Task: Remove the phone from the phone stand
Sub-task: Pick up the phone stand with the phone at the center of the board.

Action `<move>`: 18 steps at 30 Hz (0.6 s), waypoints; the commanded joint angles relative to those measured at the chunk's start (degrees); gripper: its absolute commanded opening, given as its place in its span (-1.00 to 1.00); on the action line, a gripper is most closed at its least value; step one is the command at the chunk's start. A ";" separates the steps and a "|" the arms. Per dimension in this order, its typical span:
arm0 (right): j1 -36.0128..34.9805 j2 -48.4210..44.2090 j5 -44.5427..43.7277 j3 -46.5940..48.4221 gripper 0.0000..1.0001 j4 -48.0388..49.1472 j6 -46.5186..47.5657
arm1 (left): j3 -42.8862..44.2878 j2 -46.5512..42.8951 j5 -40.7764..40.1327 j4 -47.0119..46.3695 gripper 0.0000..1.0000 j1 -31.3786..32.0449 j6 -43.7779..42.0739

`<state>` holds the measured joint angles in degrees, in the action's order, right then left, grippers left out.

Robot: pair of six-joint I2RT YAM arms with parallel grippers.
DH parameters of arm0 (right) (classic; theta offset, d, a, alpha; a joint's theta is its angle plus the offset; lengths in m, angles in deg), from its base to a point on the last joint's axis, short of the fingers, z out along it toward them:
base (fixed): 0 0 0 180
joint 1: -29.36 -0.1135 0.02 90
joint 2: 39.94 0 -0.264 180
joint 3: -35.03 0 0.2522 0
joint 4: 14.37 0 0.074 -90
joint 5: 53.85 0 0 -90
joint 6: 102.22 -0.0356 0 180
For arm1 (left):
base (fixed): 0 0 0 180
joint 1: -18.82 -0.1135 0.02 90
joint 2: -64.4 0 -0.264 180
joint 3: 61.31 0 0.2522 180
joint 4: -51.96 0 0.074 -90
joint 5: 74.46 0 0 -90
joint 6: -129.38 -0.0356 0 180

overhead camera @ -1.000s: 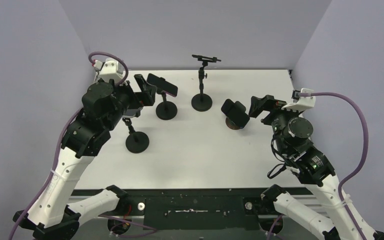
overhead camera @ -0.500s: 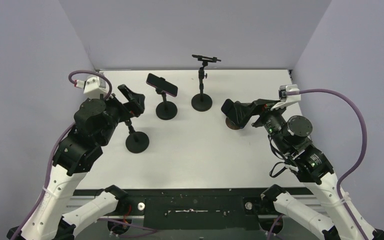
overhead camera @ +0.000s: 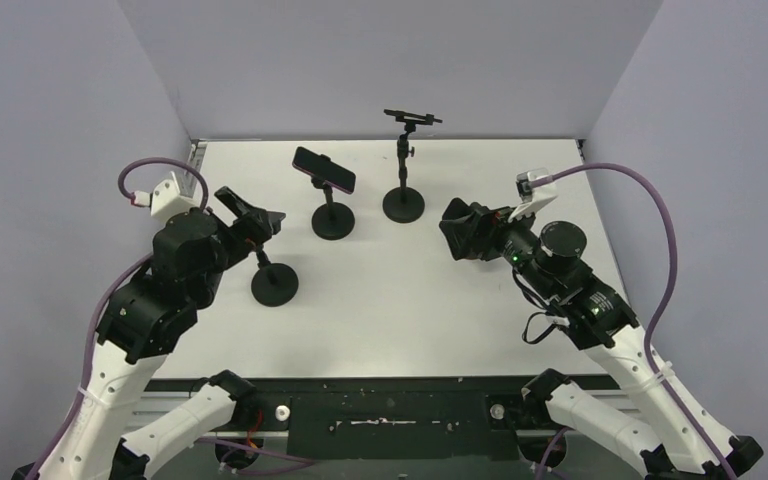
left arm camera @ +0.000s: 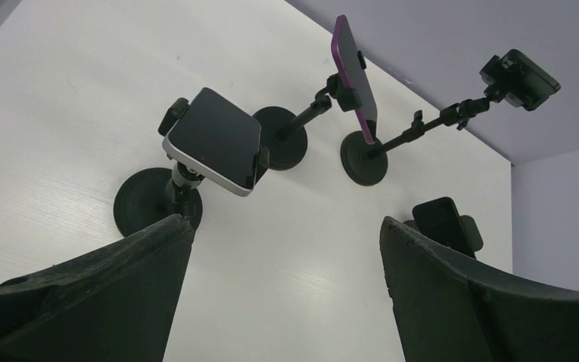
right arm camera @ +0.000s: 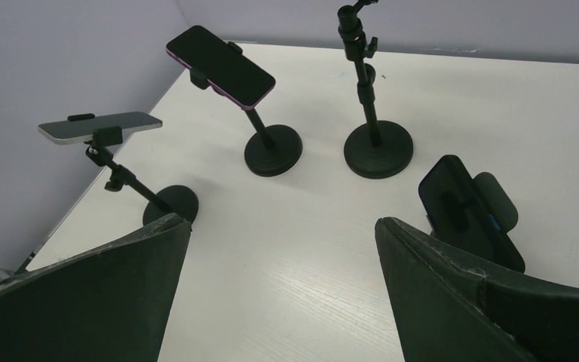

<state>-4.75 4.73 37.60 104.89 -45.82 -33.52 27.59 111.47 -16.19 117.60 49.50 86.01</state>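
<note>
Four black phone stands are on the white table. A silver phone (left arm camera: pixel 215 141) sits on the left stand (overhead camera: pixel 274 283), and it also shows in the right wrist view (right arm camera: pixel 102 127). A purple phone (overhead camera: pixel 324 170) sits on the middle stand. A black phone (overhead camera: pixel 412 117) tops the tall stand. Another black phone (right arm camera: pixel 460 211) sits on a short stand at the right. My left gripper (overhead camera: pixel 248 213) is open and empty above the left stand's top. My right gripper (overhead camera: pixel 463 232) is open and empty, covering the short stand in the top view.
The purple phone's stand base (overhead camera: pixel 333 222) and the tall stand base (overhead camera: pixel 403 205) stand between the two grippers. Grey walls close in the table on the left, back and right. Bare table (overhead camera: pixel 400 300) lies in front of the stands.
My left arm has drawn back and left, away from the purple phone, to the left stand. My right gripper has swung left over the short stand and its phone.
</note>
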 commanded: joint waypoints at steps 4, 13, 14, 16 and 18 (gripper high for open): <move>-0.03 2.90 5.81 0.07 1.00 2.42 -0.74 | -2.48 -1.02 -2.07 -0.18 0.86 0.09 2.19; -0.65 4.89 6.19 -0.12 1.00 4.06 -2.33 | -0.49 5.77 -9.28 10.30 0.72 -0.12 19.69; -0.69 4.97 6.19 -0.04 1.00 4.07 -2.42 | -0.82 6.04 -8.72 10.44 0.69 -0.33 21.88; -0.78 4.99 6.19 0.20 1.00 4.06 -2.43 | -1.71 6.03 -7.35 9.39 0.67 -1.08 23.90; -0.78 4.80 6.15 0.43 1.00 3.86 -2.50 | -2.88 5.39 -5.53 7.20 0.60 -2.82 25.03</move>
<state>-5.01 9.78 43.07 104.43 -44.67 -35.38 24.96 118.29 -22.37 125.65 48.95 103.89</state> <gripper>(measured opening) 0.999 0.828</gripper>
